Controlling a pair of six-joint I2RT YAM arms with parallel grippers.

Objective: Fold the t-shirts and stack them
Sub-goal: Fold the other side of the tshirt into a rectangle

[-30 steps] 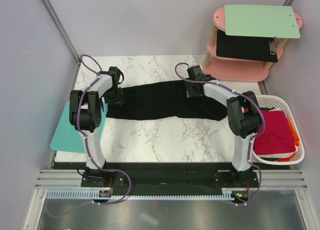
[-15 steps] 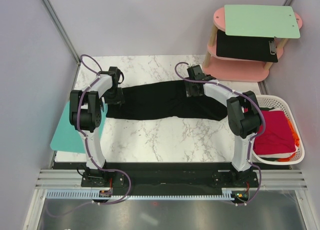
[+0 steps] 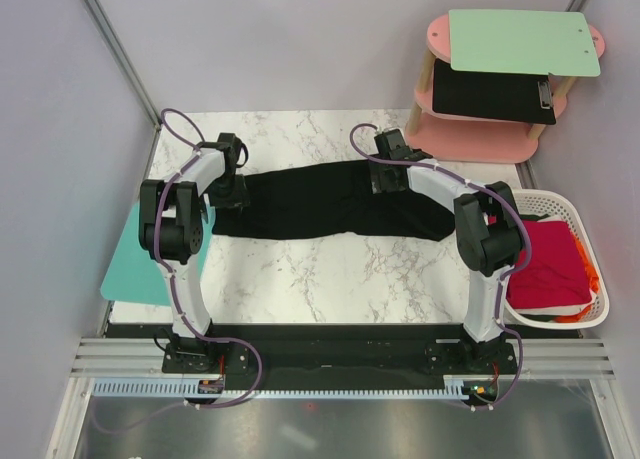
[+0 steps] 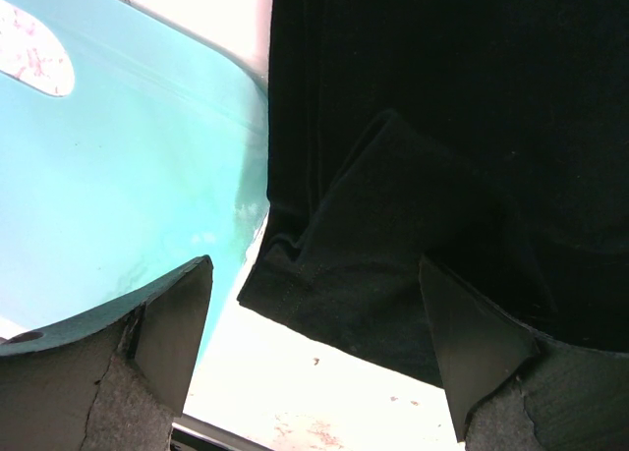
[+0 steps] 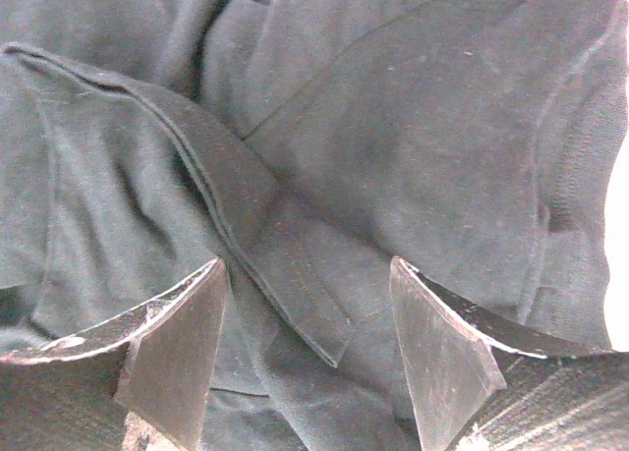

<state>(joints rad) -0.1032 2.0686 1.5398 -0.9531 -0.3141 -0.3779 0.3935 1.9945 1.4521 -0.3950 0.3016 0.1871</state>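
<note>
The large black t-shirt point(image 3: 320, 204) lies stretched across the marble table in a long band. My left gripper point(image 3: 232, 189) is open over its left end; in the left wrist view point(image 4: 316, 313) a folded corner of black cloth point(image 4: 393, 245) lies between the fingers. My right gripper point(image 3: 385, 177) is open over the shirt's right part; in the right wrist view point(image 5: 310, 318) a hemmed fold of black cloth point(image 5: 295, 264) lies between the fingers. The crimson-red shirt point(image 3: 552, 264) sits in the white basket point(image 3: 600, 279), with orange fabric point(image 3: 592, 277) at its right edge.
A teal cutting board point(image 3: 150, 259) lies at the table's left edge, also in the left wrist view point(image 4: 128, 156). A pink two-tier stand point(image 3: 480, 139) at the back right carries a black clipboard point(image 3: 495, 94) and a mint board point(image 3: 520, 41).
</note>
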